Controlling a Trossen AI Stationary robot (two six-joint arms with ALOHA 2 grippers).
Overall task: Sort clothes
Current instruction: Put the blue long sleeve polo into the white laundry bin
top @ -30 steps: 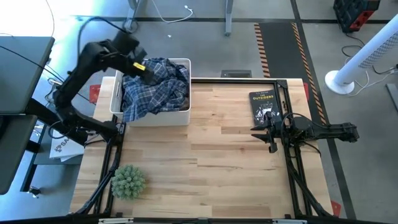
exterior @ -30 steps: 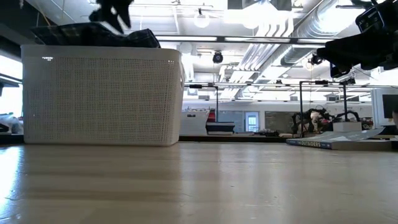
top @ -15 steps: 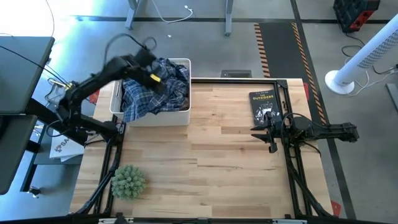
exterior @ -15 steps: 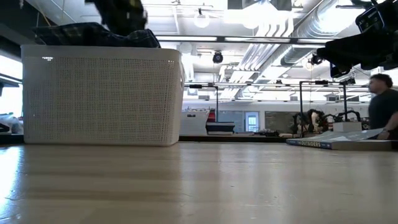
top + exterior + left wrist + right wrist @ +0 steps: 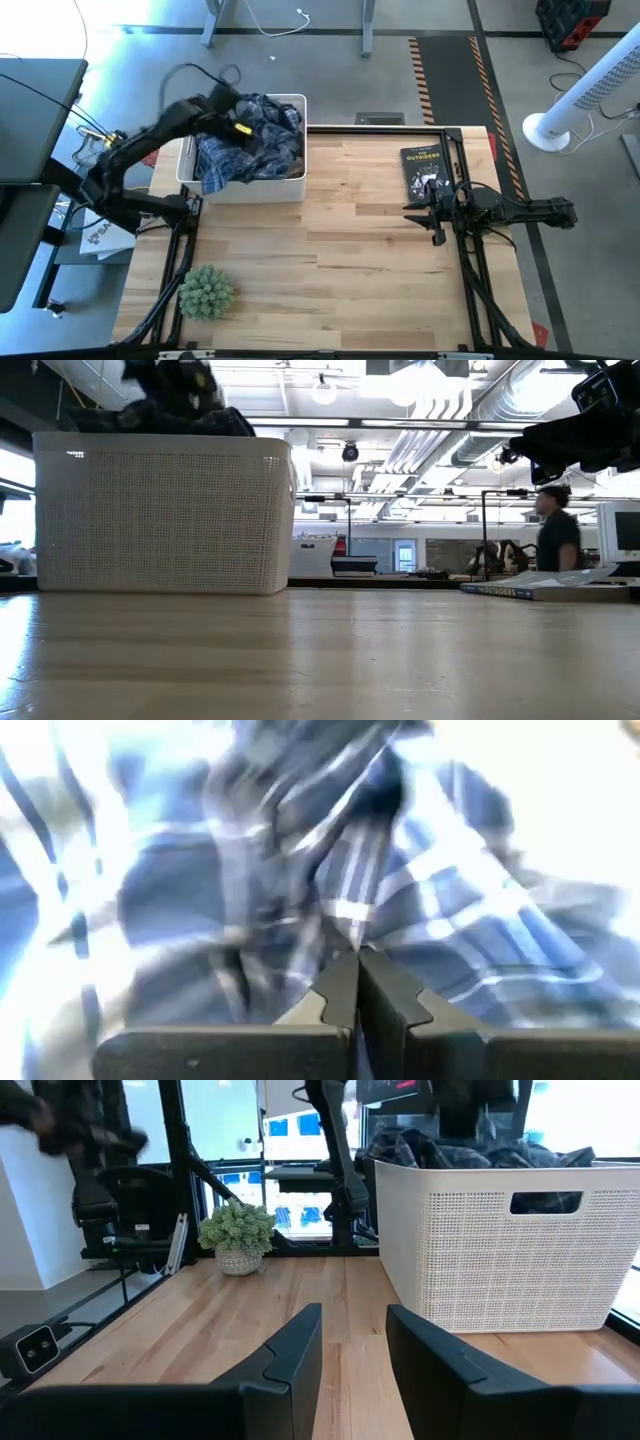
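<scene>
A blue plaid shirt (image 5: 262, 150) lies heaped in the white plastic basket (image 5: 297, 184) at the table's far left. It fills the left wrist view as plaid shirt folds (image 5: 480, 920). My left gripper (image 5: 239, 128) reaches over the basket from the left and is shut on the top of the heap. My right gripper (image 5: 432, 215) hovers open over the table's right side, near the book, with nothing between its fingers (image 5: 290, 1345). A bit of brown cloth also shows at the basket's right side. My left gripper pinches a raised fold of the plaid shirt (image 5: 352, 925) between the tips of its two shut fingers, one layer or several I cannot tell. It comes at the heap from above, slanting in from the table's left. The rest of the shirt lies in the basket.
A black book (image 5: 424, 168) lies flat at the far right of the table. A small green potted plant (image 5: 207, 291) stands at the near left corner. Bare wood (image 5: 330, 250) stretches between them. A person walks in the room beyond the table (image 5: 556, 530).
My left gripper has come from the basket's far left corner over the heap, down onto the plaid shirt, and its fingers have shut on the cloth. The top of the shirt has bunched up toward the gripper.
</scene>
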